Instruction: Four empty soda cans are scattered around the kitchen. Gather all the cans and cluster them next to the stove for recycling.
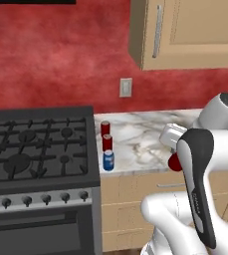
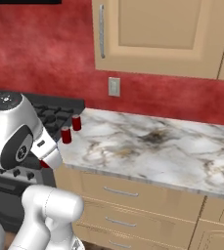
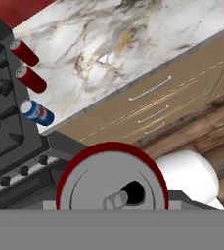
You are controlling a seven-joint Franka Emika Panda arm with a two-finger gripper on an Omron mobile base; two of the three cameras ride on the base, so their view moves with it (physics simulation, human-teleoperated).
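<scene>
While the arm reaches over the table edge in the left base view, three soda cans stand in a short row on the marble table (image 1: pixel 150 134), just beside the stove (image 1: pixel 38 149): a rear red can (image 1: pixel 105 128), a middle red can (image 1: pixel 107 142) and, nearest the front edge, a blue can (image 1: pixel 108 160) with a white band. A fourth red can (image 1: pixel 174 162) shows as a small red patch under the white hand, to the right of the row and past the table's front edge — held at the hand, most of it hidden by the arm. A wall outlet (image 1: pixel 126 87) sits on the red wall, with an upper cabinet (image 1: pixel 185 32) to its right.

Seen from the right base view, two upright red cans stand at the table's left end, close to the stove's black grates; the arm's body covers the table corner in front of them. A sliver of red shows below the hand.

Looking down along the hand view, the held can's silver top and red rim fill the lower centre, directly at the gripper (image 3: pixel 112 200); the jaws are closed on it, though the fingertips themselves are hidden. Upper left, the two red cans and the blue can lie in line along the stove's side. Drawer fronts (image 3: pixel 152 105) and wood floor (image 3: pixel 206 141) show beyond.
</scene>
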